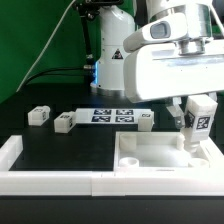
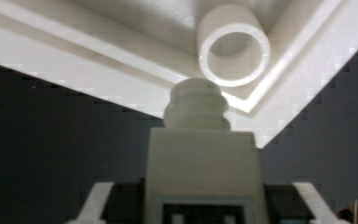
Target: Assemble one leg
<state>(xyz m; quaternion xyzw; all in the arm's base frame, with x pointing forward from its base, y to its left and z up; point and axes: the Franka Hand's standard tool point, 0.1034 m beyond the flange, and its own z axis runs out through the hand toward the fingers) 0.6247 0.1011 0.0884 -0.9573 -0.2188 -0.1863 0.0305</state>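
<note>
Four legs: small white oblong blocks, one held and three lying loose on the black bench.
Held leg: upright between the jaws, its black-and-white tag facing the exterior camera, over the near right corner of the tray piece on the exterior view's right.
Jaws: pinching the held leg from both sides; in the wrist view the fingers flank the block.
Tray piece: large, white and square with recesses, lying flat at the front of the bench on the exterior view's right.
Round socket: a ring-shaped recess in the tray piece, seen beyond the held leg's rounded tip; the tip is apart from it, not inside.
Contact: the held leg appears to hang just above the tray piece, though the exterior view is too coarse to be sure.
Leftmost leg: alone, well to the exterior view's left.
Second leg: just beside the left end of the marker board.
Third leg: at the marker board's right end, near the tray piece's far edge.
White rail: a low wall along the bench's front and the exterior view's left.
</note>
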